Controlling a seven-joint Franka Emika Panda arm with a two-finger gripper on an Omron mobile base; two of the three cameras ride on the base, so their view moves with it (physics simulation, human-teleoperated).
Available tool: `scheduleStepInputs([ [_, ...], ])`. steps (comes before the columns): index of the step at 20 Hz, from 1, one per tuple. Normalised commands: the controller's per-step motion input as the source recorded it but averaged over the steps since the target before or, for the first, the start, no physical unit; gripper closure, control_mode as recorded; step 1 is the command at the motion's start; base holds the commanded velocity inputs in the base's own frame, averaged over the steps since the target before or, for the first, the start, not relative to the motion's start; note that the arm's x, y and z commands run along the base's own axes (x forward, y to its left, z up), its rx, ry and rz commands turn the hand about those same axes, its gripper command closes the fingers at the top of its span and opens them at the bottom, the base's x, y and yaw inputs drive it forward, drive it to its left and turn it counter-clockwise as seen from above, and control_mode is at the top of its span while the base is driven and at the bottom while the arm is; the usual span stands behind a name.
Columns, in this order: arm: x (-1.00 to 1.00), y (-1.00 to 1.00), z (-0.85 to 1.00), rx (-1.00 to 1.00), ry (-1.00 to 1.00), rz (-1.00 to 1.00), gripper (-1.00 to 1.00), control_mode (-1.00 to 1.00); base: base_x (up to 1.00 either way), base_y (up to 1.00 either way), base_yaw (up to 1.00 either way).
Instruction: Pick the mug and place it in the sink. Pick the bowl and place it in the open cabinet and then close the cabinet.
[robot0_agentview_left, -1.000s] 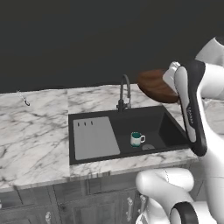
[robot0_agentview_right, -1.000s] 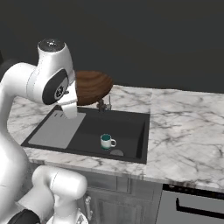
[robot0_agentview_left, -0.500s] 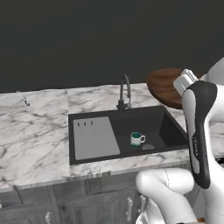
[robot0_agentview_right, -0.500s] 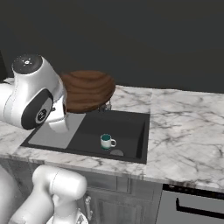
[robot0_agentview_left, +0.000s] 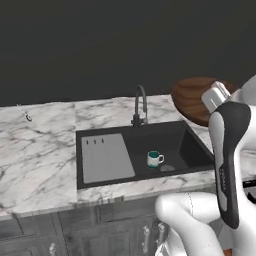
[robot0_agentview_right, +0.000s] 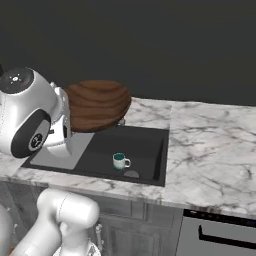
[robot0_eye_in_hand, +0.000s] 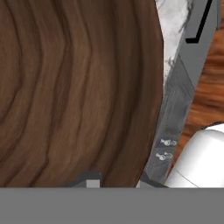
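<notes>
Marble tabletop (robot0_agentview_left: 40, 150) spreads below my pincer (robot0_eye_in_hand: 116, 183), dark wall behind. I'm clamped on the rim of the wooden bowl (robot0_agentview_right: 97, 105), holding it in the air. Down below me, the mug (robot0_agentview_left: 154, 159) stands in the black sink (robot0_agentview_left: 180, 145).

mug (robot0_agentview_left: 154, 159) upright in sink (robot0_agentview_left: 185, 145) | bowl (robot0_agentview_left: 192, 98) raised beside arm (robot0_agentview_left: 227, 150), right

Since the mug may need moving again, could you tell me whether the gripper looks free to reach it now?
Probably not: the gripper is shut on the bowl, held up above the sink. The mug itself stands upright and uncovered in the basin.
</notes>
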Motion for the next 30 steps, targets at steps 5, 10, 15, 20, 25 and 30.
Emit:
scheduleStepInputs([
  [5,0.0,0.0,0.0,0.0,0.0,0.0,1.0,1.0,-0.02,-0.3,-0.79],
  [10,0.0,0.0,0.0,0.0,0.0,0.0,1.0,1.0,0.0,0.0,-1.0],
  [15,0.0,0.0,0.0,0.0,0.0,0.0,1.0,1.0,0.0,0.0,-1.0],
  [20,0.0,0.0,0.0,0.0,0.0,0.0,1.0,1.0,0.0,0.0,-1.0],
  [25,0.0,0.0,0.0,0.0,0.0,0.0,1.0,1.0,0.0,0.0,-1.0],
  [30,0.0,0.0,0.0,0.0,0.0,0.0,1.0,1.0,0.0,0.0,-1.0],
])
